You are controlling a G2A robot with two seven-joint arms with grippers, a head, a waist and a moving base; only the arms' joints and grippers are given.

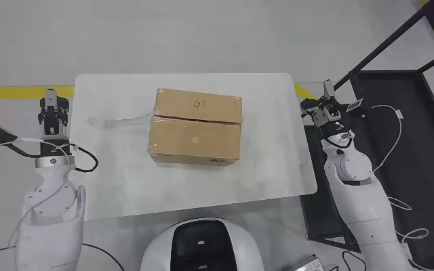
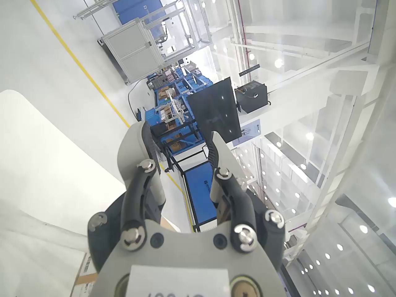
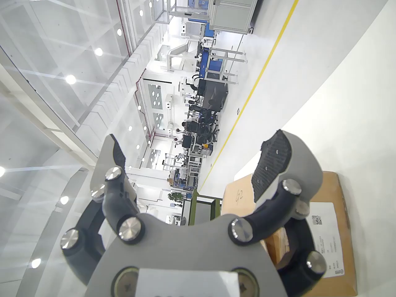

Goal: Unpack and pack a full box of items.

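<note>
The cardboard box [image 1: 195, 125] sits shut in the middle of the white table [image 1: 271, 176], its two top flaps folded flat and meeting at a seam. The left gripper [image 2: 181, 139] hangs well off the box's left side, partly open and empty. The right gripper [image 3: 195, 148] hangs well off the box's right side, spread wide, nothing in it. This looks like the very start, nothing unpacked. Next, I'd say, one gripper needs to come over the box and work a fingertip under a flap.
</note>
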